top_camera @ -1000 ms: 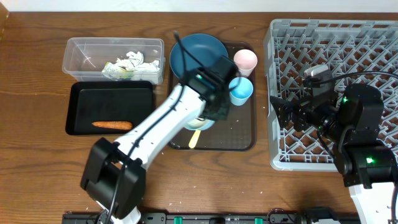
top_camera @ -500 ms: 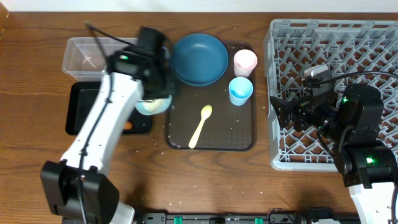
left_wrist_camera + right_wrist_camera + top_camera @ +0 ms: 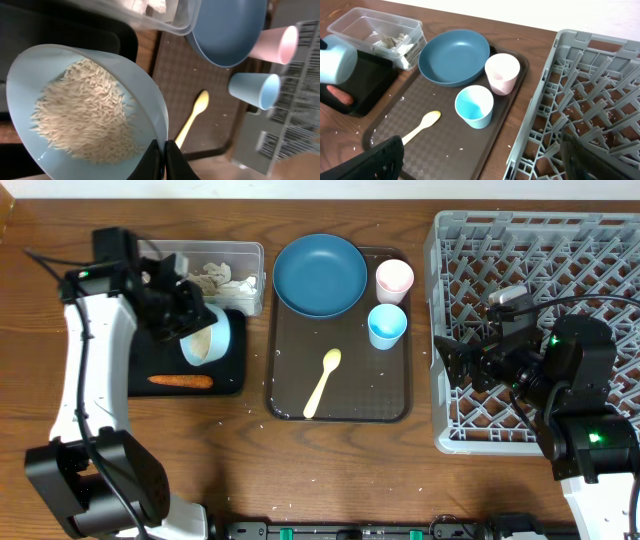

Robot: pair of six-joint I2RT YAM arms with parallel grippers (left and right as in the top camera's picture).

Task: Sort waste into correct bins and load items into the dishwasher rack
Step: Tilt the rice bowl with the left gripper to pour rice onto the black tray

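My left gripper point(image 3: 188, 320) is shut on the rim of the small light blue bowl point(image 3: 207, 338), which is tilted over the black tray point(image 3: 228, 376). In the left wrist view the fingers point(image 3: 164, 161) pinch the bowl point(image 3: 30, 70), which holds rice point(image 3: 85, 120). A carrot point(image 3: 180, 381) lies in the black tray. White wrappers point(image 3: 222, 278) lie in the clear tub point(image 3: 252, 252). The dark blue bowl point(image 3: 320, 275), pink cup point(image 3: 394, 278), light blue cup point(image 3: 387, 326) and yellow spoon point(image 3: 322, 383) sit on the brown tray. My right gripper point(image 3: 455, 365) is open and empty over the left edge of the grey rack point(image 3: 540, 250).
The brown serving tray point(image 3: 385, 400) lies between the bins and the rack, with stray rice grains on it. A few grains lie on the wooden table point(image 3: 330, 470) in front. The rack fills the right side.
My left arm has lifted the small bowl off the brown tray and carried it left over the black tray, tilting it. The spoon stays on the tray. The right arm has not moved.
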